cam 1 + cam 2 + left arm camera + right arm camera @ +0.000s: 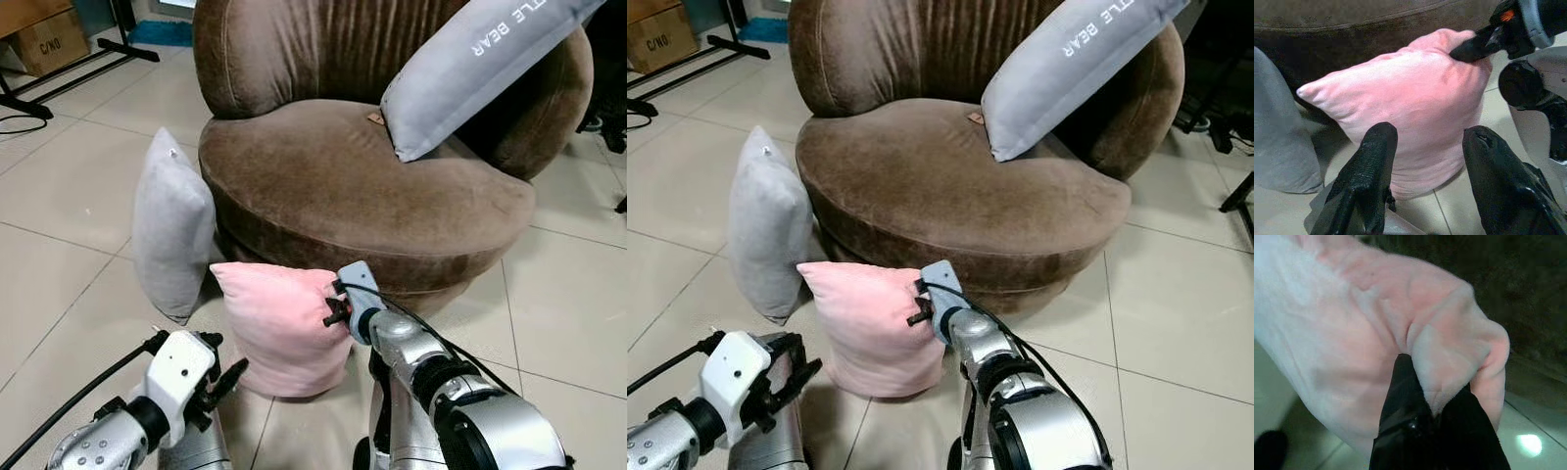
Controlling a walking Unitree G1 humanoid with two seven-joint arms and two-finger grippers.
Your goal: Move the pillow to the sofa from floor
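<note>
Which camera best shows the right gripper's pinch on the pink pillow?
Right wrist view: the right gripper is shut on a fold of the pink pillow at its corner. The left wrist view shows the pinch side-on; the eye views show it small, from above.

Right arm extended forward, right tool (1436, 406) with fingers pinched together on a fold at the upper corner of the pink pillow (279, 323). Left arm low and bent, left tool (1427, 171) fingers spread apart, pointed at the pillow's lower face, not touching.
</note>
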